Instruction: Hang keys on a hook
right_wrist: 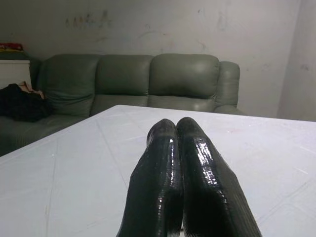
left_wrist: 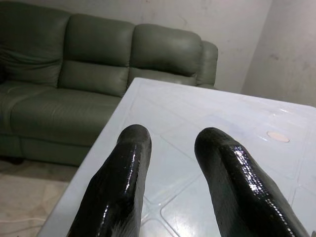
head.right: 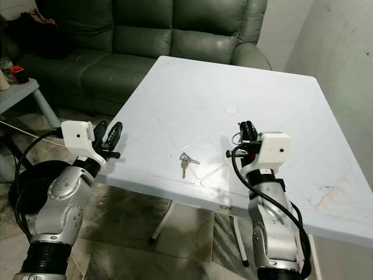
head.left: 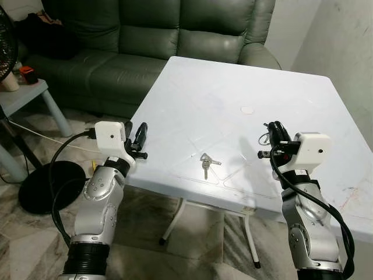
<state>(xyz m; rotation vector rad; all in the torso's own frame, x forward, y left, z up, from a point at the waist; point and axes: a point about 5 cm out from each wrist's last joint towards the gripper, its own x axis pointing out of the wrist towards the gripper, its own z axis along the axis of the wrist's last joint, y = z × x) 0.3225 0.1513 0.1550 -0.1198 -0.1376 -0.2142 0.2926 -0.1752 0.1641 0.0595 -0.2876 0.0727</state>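
keys [head.left: 206,162] flat on white desk [head.left: 233,93] near edge, untouched | left tool [head.left: 139,137] spread at left edge | right tool [right_wrist: 180,129] pressed together, right of keys | task under way, no hook visible

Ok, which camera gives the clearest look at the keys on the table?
The left eye view: the keys lie unobstructed on the white table near its front edge, between the two grippers. The right eye view shows the same bunch equally whole, only shifted left. The wrist views look along their fingers across the tabletop toward the sofa.
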